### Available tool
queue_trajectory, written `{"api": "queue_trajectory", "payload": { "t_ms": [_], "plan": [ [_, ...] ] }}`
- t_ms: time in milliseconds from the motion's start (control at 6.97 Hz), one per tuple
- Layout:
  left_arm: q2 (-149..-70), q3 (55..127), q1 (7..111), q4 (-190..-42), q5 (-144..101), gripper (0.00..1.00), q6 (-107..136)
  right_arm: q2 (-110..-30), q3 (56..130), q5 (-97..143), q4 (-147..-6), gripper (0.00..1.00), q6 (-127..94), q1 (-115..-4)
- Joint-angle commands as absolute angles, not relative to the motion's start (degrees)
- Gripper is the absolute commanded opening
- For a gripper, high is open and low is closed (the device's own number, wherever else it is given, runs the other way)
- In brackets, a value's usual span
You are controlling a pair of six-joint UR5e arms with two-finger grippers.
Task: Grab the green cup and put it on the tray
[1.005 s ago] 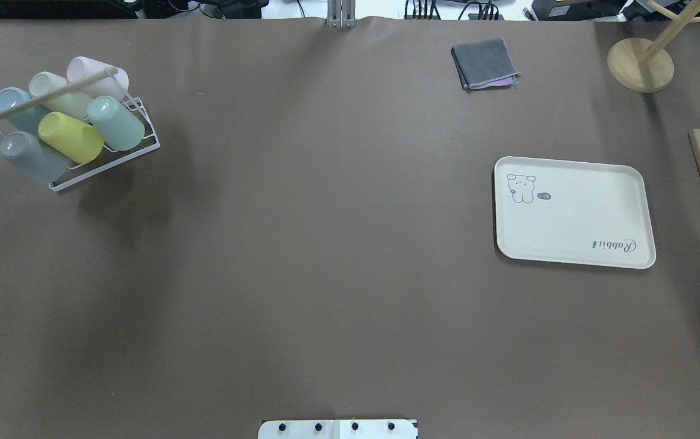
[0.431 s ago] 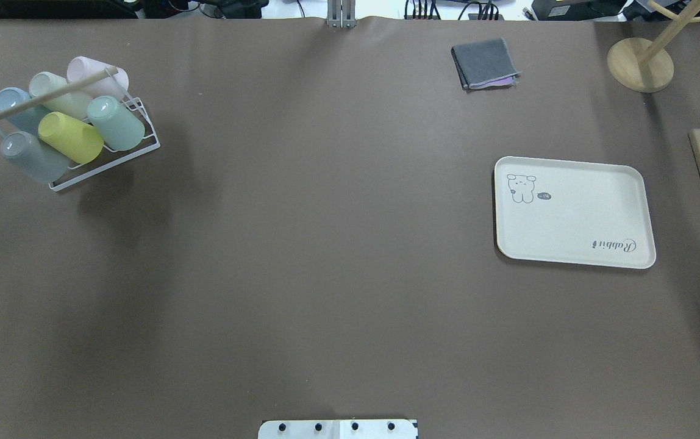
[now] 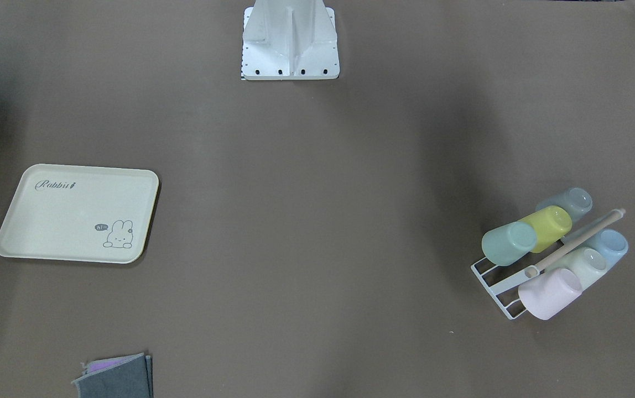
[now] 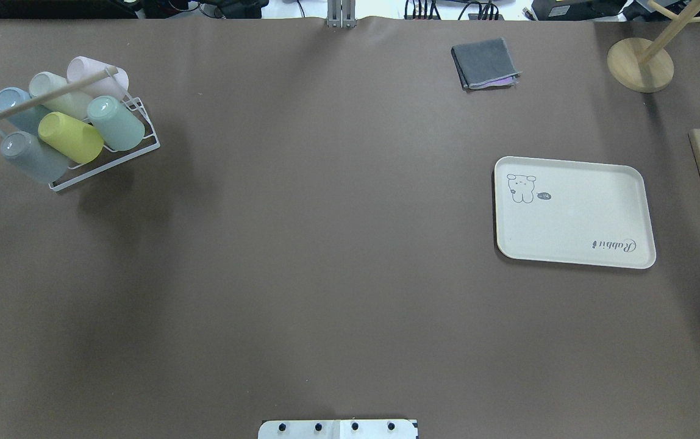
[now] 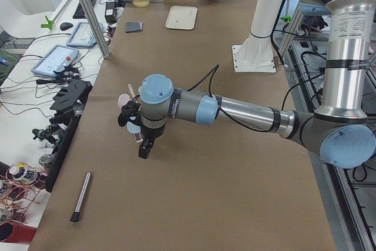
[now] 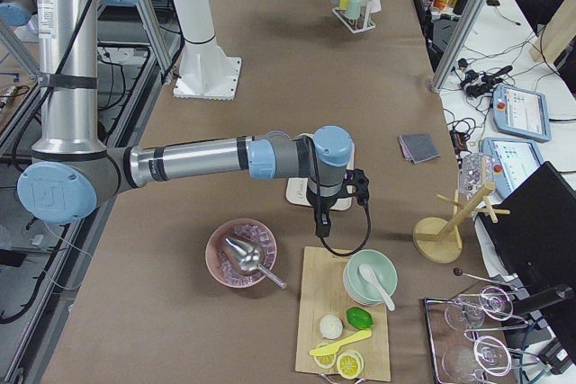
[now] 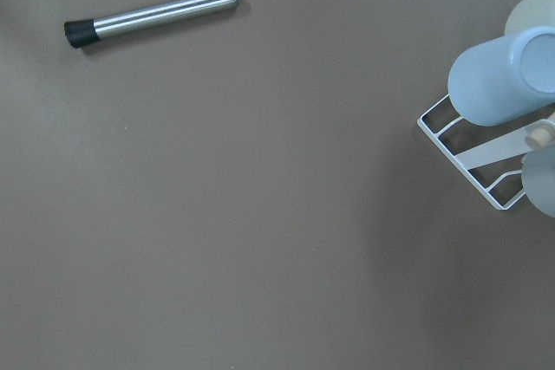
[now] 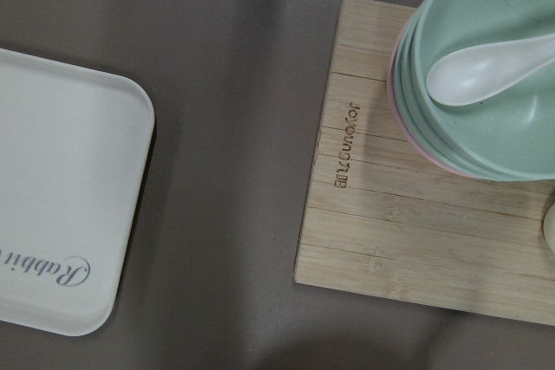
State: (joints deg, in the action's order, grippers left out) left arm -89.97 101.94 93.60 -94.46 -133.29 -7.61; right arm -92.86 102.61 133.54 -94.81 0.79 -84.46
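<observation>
The green cup sits in the white wire rack at the robot's left end of the tabletop, well apart from the tray, which lies bare toward the right end. The cup is turned over, closed base up, and leans on a slant. It touches the yellow cup and ends the robot-side row on the side nearer the table's middle. The wooden handle bar runs above, behind that row.

The left end effector hangs over the tabletop just beside the rack's outer end. Its wrist camera catches only that end of the rack at the right edge of its view, with the green cup out of frame. So the cup lies to the robot's right of it, past the grey-blue cup and the yellow one. Whether its fingers are apart or together cannot be told.

The right end effector hovers near the tray and the bamboo board, far from the cup, and its finger state also cannot be told. The left arm is plainly the nearer one for the pick. Its approach would probably need to match the cup's slant and stay clear of the bar.
</observation>
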Motion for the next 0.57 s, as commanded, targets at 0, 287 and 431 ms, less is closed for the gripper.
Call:
{"api": "queue_trajectory", "payload": {
  "t_ms": [0, 287, 431],
  "plan": [
    [-89.91, 102.30, 92.64, -99.91, -132.89, 0.98, -7.56, -91.58, 102.40, 133.33, -94.92, 1.00, 0.79, -84.20],
    [-90.09, 102.74, 90.54, -101.67, -129.41, 0.98, -7.73, -92.10, 101.70, 133.15, -95.36, 1.00, 0.70, -84.20],
    [-90.17, 103.96, 86.79, -102.65, -124.50, 0.98, -7.82, -92.11, 101.52, 133.15, -95.27, 1.00, 0.62, -84.20]
  ]
}}
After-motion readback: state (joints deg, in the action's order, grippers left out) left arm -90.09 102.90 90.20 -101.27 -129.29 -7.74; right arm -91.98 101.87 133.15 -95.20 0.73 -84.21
